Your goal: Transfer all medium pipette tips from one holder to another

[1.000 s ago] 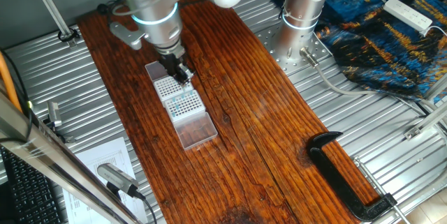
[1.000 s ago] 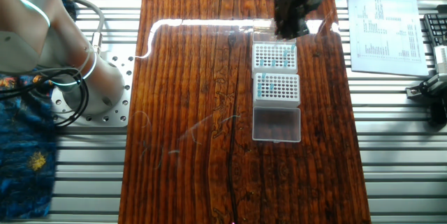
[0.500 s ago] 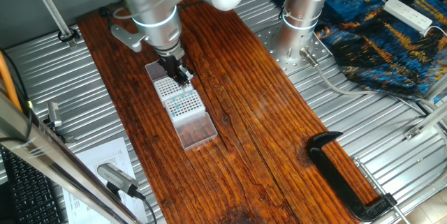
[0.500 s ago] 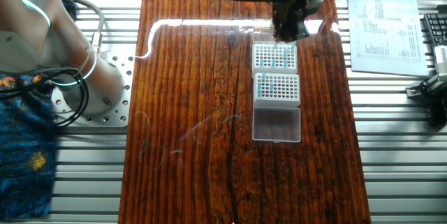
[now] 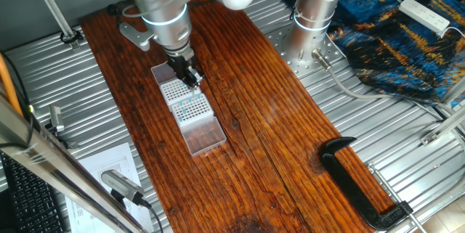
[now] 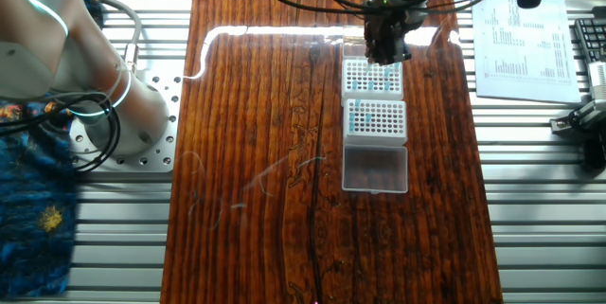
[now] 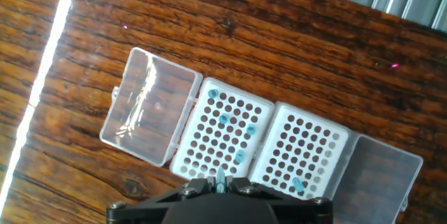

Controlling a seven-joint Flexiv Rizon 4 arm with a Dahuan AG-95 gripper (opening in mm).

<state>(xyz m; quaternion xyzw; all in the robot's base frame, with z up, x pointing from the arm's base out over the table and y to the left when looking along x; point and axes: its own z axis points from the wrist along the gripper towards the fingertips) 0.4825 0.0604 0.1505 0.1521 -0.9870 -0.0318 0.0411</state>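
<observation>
Hand view: gripper (image 7: 220, 182) hangs pointing down above the two racks. Fingers nearly shut w/ a sliver of teal between them, prob. one tip; can't tell for sure. Four medium pipette tips (image 7: 234, 132) stand in left rack (image 7: 222, 137); at least one in right rack (image 7: 300, 155).

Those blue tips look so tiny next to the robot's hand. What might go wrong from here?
Two risks, as I judge it. The medium pipette tips are far slimmer than the end effector, which seems to pinch one; it may slip out. The holes in the two holders sit close together, so a small misalignment might put a tip in the wrong hole or knock a neighbouring one.
</observation>
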